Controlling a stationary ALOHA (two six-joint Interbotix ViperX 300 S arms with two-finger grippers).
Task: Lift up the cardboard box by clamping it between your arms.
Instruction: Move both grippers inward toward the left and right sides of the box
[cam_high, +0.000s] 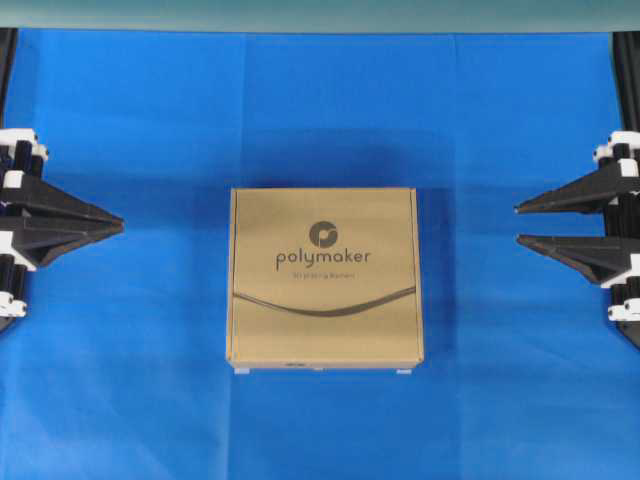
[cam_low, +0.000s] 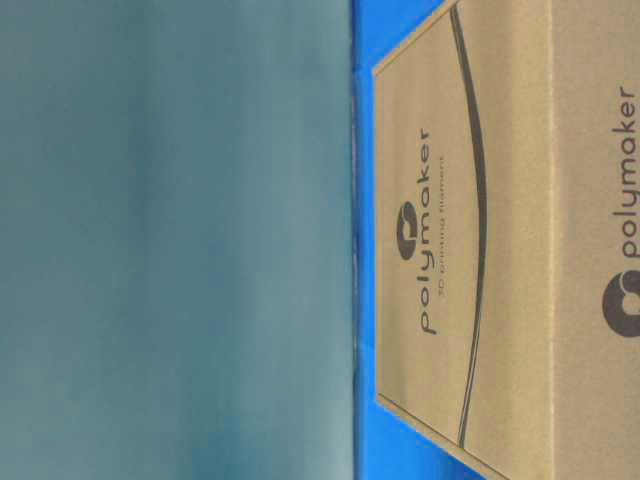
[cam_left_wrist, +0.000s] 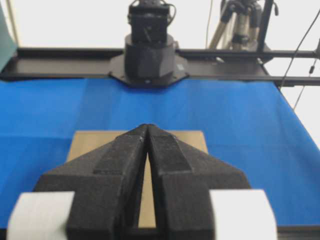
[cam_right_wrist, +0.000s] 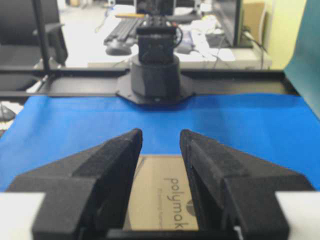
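The cardboard box (cam_high: 325, 278) lies flat in the middle of the blue cloth, brown, with the "polymaker" logo and a curved dark line on top. My left gripper (cam_high: 120, 226) points at it from the left edge, tips together, well short of the box's left side. In the left wrist view the shut left gripper (cam_left_wrist: 149, 126) covers the middle of the box (cam_left_wrist: 190, 140). My right gripper (cam_high: 518, 225) points in from the right edge with a gap between its fingers, also apart from the box. Through the right gripper (cam_right_wrist: 160, 134) the box (cam_right_wrist: 160, 192) shows. The table-level view shows the box (cam_low: 470, 250) close up.
The blue cloth (cam_high: 320, 110) covers the table on all sides of the box. A teal backdrop (cam_low: 170, 240) stands behind. Each wrist view shows the opposite arm's base (cam_left_wrist: 149, 55) (cam_right_wrist: 155, 75) on a black rail at the cloth's far edge.
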